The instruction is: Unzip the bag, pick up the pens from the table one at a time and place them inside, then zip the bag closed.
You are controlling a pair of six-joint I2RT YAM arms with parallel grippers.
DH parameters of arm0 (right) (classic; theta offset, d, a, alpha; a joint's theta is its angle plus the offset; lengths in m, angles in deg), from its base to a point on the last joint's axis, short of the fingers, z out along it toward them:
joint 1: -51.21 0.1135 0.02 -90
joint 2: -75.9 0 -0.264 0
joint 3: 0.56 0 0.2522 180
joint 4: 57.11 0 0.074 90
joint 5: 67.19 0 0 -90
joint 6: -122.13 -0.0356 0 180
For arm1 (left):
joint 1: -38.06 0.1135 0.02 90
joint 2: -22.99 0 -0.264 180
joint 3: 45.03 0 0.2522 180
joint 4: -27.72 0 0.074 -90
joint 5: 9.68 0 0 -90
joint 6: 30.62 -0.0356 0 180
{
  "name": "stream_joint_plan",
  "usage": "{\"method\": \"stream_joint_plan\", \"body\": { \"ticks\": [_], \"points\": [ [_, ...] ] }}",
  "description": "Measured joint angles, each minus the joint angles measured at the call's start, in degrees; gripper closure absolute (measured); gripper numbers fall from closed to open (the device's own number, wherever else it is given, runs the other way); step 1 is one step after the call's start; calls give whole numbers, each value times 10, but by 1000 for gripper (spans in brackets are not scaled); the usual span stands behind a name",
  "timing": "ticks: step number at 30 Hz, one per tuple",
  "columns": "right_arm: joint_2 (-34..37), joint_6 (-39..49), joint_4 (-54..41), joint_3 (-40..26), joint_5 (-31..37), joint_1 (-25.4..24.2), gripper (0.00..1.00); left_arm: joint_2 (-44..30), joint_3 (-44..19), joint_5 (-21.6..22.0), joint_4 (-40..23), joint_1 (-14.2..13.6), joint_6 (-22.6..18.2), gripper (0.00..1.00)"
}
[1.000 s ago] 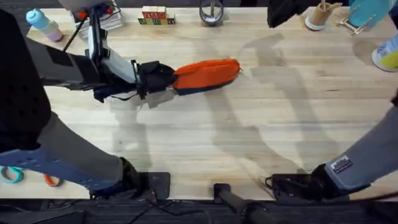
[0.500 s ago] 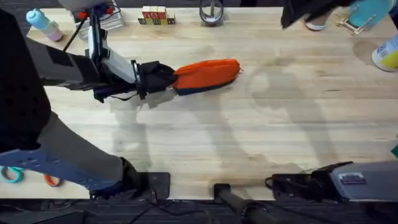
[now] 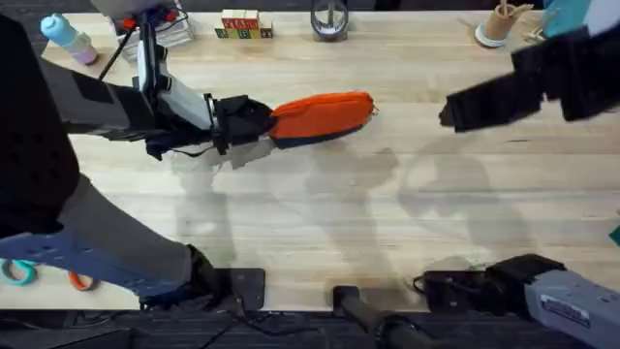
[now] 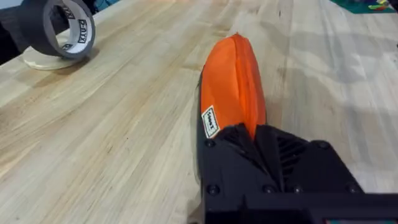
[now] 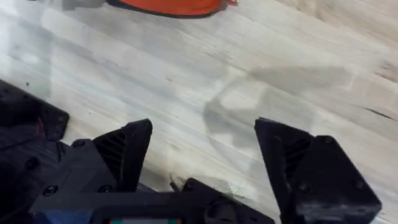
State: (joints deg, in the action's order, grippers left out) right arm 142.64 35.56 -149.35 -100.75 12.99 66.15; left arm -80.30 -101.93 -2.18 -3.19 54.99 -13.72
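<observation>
Bag [image 3: 325,115] lying on table [image 3: 387,223], left gripper [image 3: 254,122] clamped on bag's end, right gripper [image 5: 202,155] spread wide, well apart from bag.

The table [image 3: 387,223] was a broad top of pale wooden planks, much of its middle and near part bare. The orange bag [image 3: 320,116] with its dark base lay on it left of centre, toward the far side. Along the far edge stood a pale bottle with a blue cap [image 3: 66,37], a row of lettered blocks [image 3: 240,25], a roll of black tape [image 3: 329,19] and a small tan cup [image 3: 499,24].
</observation>
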Motion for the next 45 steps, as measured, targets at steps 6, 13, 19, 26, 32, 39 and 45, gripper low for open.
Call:
{"method": "stream_joint_plan", "body": {
  "ticks": [6, 13, 19, 26, 32, 39, 45],
  "points": [
    [-18, 5, 0, 27, -23, 0, 4, 0, 0, 0, 0, 0, 0, 960],
    [-13, 6, 0, 27, -30, 0, 4, 0, 0, 0, 0, 0, 0, 948],
    [1, 7, -2, 27, -31, 0, 4, 0, 0, -4, 0, 0, 3, 65],
    [3, 9, -9, 27, -31, 0, 4, 0, 0, -11, 0, 0, 12, 8],
    [2, 9, -9, 27, -31, 0, 4, 0, 0, -14, 2, 2, 13, 6],
    [3, 9, -9, 27, -31, 0, 4, 80, 0, 3, -38, 6, 6, 6],
    [3, 9, -9, 27, -31, 0, 4, 180, 0, 52, -123, 6, 30, 6]
  ]
}}
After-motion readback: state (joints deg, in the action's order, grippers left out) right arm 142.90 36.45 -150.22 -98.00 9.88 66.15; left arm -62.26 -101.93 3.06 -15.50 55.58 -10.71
